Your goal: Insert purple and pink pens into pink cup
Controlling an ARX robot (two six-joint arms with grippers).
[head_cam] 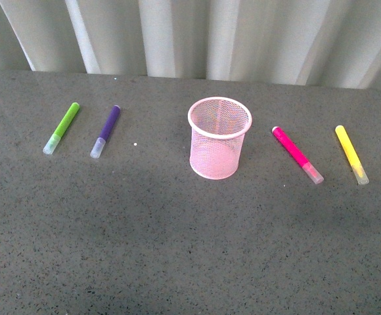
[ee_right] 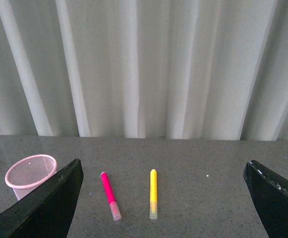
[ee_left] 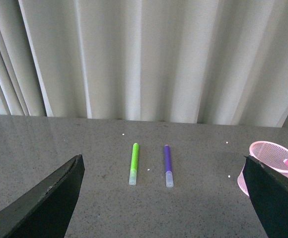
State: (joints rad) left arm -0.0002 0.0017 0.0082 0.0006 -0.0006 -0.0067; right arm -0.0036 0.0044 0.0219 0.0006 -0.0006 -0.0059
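While both are held open, left end effector (ee_left: pixel 162 159) is faced lengthwise by purple pen (ee_left: pixel 167 165), right end effector (ee_right: pixel 162 162) by yellow marker.

The grey speckled table (head_cam: pixel 177 249) before me carries a loose row of things, none touching. A green marker (head_cam: pixel 62 128) and purple pen (head_cam: pixel 106 131) lie on my left. The cup (head_cam: pixel 213 154) stands upright mid-table. A pink pen (head_cam: pixel 297 155) and yellow marker (head_cam: pixel 351 154) lie on my right.

Light is soft, diffuse and even, apparently entering through the curtain (head_cam: pixel 243 39) beyond the left hand (ee_left: pixel 162 166) and right hand (ee_right: pixel 163 166). Shadows on the surface (head_cam: pixel 177 249) are faint. Mild grain; both hands render underexposed.
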